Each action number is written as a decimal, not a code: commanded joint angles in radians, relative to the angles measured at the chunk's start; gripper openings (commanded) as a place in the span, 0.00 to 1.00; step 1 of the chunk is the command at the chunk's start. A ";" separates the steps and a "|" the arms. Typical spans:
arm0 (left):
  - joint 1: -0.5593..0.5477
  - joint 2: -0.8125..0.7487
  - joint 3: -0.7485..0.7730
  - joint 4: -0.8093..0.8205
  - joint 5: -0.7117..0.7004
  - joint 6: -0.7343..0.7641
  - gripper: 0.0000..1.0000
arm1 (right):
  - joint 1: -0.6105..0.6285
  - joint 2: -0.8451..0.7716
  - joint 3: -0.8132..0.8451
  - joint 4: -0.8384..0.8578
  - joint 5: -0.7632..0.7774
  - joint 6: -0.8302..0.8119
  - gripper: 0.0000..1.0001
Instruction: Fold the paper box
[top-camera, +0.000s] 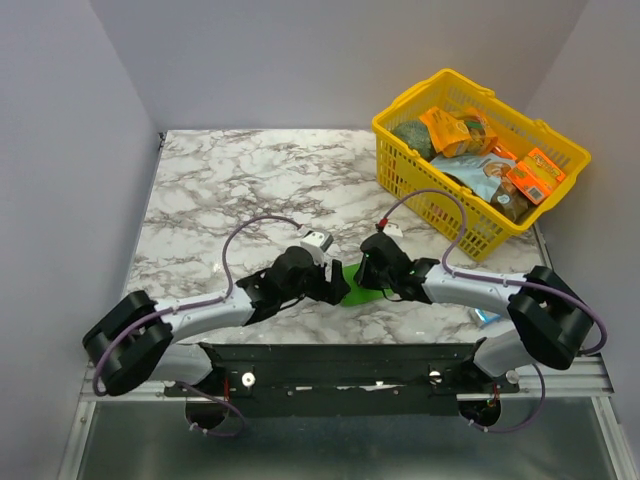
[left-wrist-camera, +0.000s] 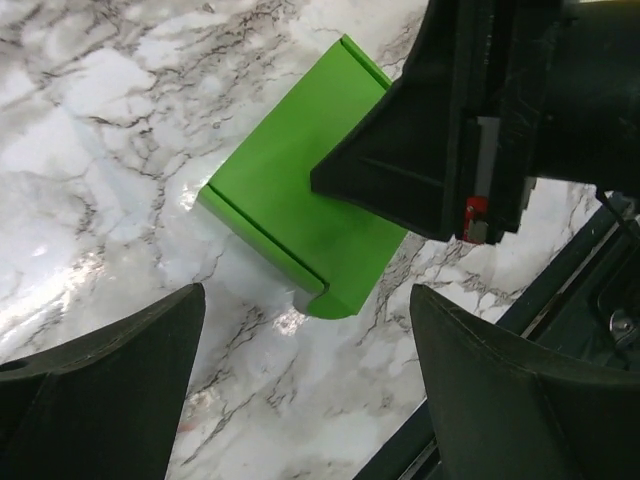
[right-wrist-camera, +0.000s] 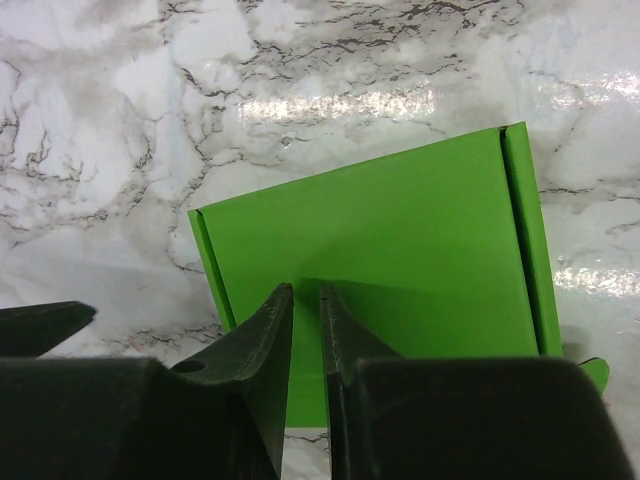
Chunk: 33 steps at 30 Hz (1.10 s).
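A glossy table (top-camera: 230, 190) with a white marble pattern and grey veins fills the scene. Plain grey walls (top-camera: 300, 60) close it in at the back and on both sides. Ceiling light glints off the table close around the paper box (left-wrist-camera: 290, 200).

The paper box is bright green thin card, folded flat and squarish, with a narrow creased strip along two opposite edges. It lies on the table between the two arms, close to the table's near edge. No print shows on it.

The left gripper (left-wrist-camera: 308, 300) hangs above the box's near corner, its fingers spread wide and holding nothing.

The right gripper (right-wrist-camera: 306, 295) is nearly closed, with only a thin slit between its fingers. Its tips rest on the box's top face. No card is pinched.

Well beyond the box, to its far right, a yellow plastic basket (top-camera: 470, 235) holds snack packs in orange, green and blue-and-white. Their labels are too small to read. In front of the box, at the table's near edge, a black mounting plate (top-camera: 350, 365) carries both arm bases.
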<state>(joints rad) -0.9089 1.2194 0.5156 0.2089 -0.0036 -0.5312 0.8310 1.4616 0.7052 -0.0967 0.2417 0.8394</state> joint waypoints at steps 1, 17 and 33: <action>0.059 0.159 0.049 0.096 0.086 -0.168 0.81 | -0.010 0.046 -0.012 -0.100 0.022 -0.013 0.27; 0.088 0.414 0.132 0.112 0.034 -0.092 0.63 | -0.012 -0.266 -0.047 -0.149 -0.025 -0.253 0.71; 0.214 0.192 0.179 -0.107 0.033 0.000 0.97 | 0.120 -0.241 0.068 -0.314 -0.076 -0.773 0.82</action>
<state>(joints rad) -0.7452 1.4910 0.6807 0.2108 0.0376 -0.5648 0.8661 1.2018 0.7620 -0.3885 0.1280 0.2062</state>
